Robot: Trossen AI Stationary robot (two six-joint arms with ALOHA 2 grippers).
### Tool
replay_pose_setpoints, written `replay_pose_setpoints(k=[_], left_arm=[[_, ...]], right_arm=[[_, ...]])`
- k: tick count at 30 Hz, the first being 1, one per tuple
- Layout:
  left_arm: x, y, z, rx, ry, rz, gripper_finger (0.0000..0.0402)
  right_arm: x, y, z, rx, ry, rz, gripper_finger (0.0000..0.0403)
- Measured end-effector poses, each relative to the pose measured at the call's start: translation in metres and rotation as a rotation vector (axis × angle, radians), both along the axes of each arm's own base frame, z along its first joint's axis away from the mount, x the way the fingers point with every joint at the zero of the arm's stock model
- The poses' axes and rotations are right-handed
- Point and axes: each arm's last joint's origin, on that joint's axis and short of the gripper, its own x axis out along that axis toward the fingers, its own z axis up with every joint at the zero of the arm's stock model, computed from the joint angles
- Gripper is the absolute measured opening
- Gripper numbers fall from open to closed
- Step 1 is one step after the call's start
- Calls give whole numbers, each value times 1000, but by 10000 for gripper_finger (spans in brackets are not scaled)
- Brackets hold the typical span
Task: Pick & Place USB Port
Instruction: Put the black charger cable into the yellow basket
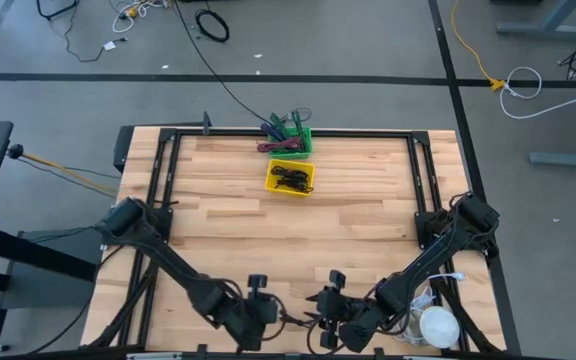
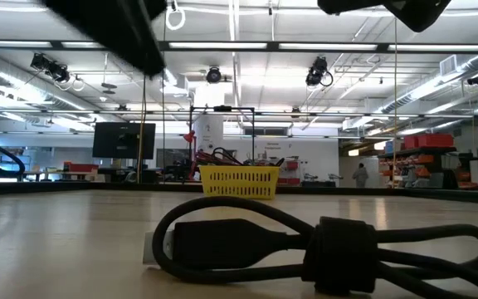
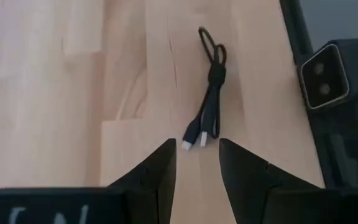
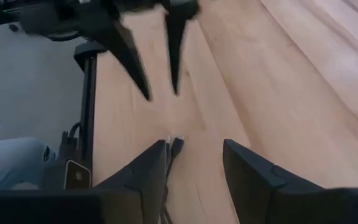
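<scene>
Down at the near edge of the pale wooden butcher-block table (image 1: pixel 268 215), we are seeing both dark arms reaching in toward each other. Between them a short black USB cable (image 3: pixel 209 93) is lying flat on the wood, folded into a small bundle with a loop at one end and its two silver-tipped plugs side by side at the other. In the low view the same cable (image 2: pixel 322 245) is filling the foreground, resting on the tabletop with nothing gripping it.

We are finding the left gripper (image 3: pixel 196 165) hovering well above the table with its two dark fingers parted and empty; the cable's plugs are lying just in front of the gap between the fingertips, apart from them. In the high view this gripper (image 1: pixel 268 310) is sitting just left of the cable.

The right gripper (image 4: pixel 194 162) is also standing released, fingers spread, holding nothing, with the cable's plug end (image 4: pixel 176 146) showing on the wood between its fingers. From above, it (image 1: pixel 330 318) is pointing toward the left gripper.

Well away, at the far edge of the table, a yellow plastic basket (image 1: pixel 292 178) with dark cables inside is sitting just in front of a green basket (image 1: pixel 294 142) of cables.
</scene>
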Motion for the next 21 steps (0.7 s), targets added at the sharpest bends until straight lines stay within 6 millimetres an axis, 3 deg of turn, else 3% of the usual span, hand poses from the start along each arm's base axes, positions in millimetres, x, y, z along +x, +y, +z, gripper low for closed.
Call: replay_pose_setpoints(k=[9, 21], left_arm=[[21, -2, -31, -112, 51, -36, 126], [33, 0, -48, -126, 31, -14, 126]], right_arm=[[-1, 1, 0, -12, 3, 11, 160], [-1, 1, 0, -28, 6, 19, 160]])
